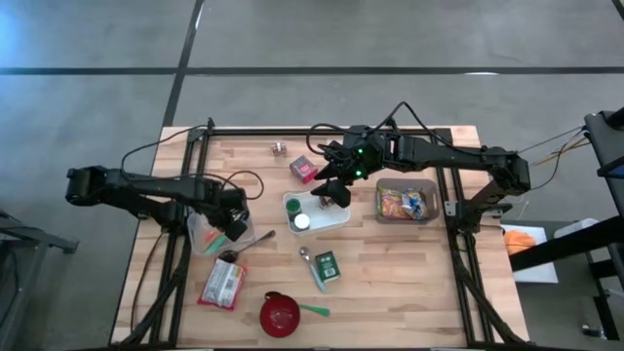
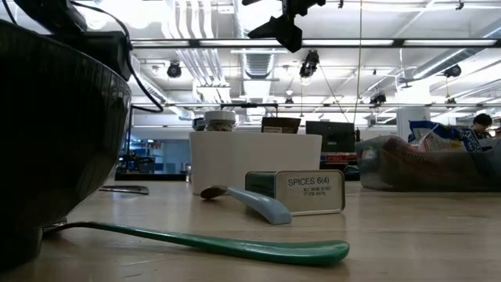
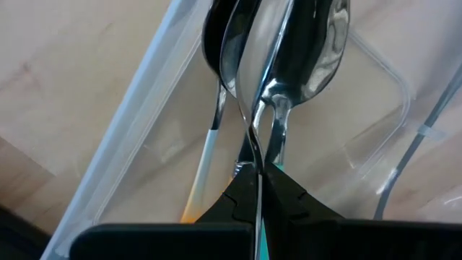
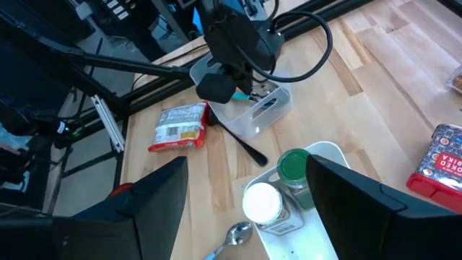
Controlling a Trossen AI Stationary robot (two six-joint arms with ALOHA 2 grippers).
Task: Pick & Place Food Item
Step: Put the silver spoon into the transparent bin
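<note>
My left gripper [image 1: 232, 226] points down into a clear plastic container [image 1: 205, 234] at the table's left, shut on a metal spoon [image 3: 289, 50]. A second bowl shape [image 3: 234, 43] shows beside the spoon's bowl; whether it is a reflection or another spoon, I cannot tell. A red-and-white food packet [image 1: 222, 285] lies flat on the table near the container. My right gripper [image 1: 331, 185] hangs open, touching nothing, high above a white tray [image 1: 336, 216] that holds three spice jars. A green spice tin [image 1: 327, 265] and a pink box [image 1: 303, 169] lie on the table. My left gripper pinches the spoon's thin handle [image 3: 258, 155] between its two shut fingers, close to the bowl. The fingers come from above and lie along the handle. The spoon hangs bowl down inside the container; whether the bowl touches the bottom, I cannot tell.
A dark spoon [image 1: 249, 244] lies on the table beside the container. A red bowl [image 1: 280, 314] with a green spoon [image 1: 314, 311] stands near the front edge, a blue spoon [image 1: 310, 263] by the tin. A clear bin of snack bags [image 1: 407, 202] stands at the right.
</note>
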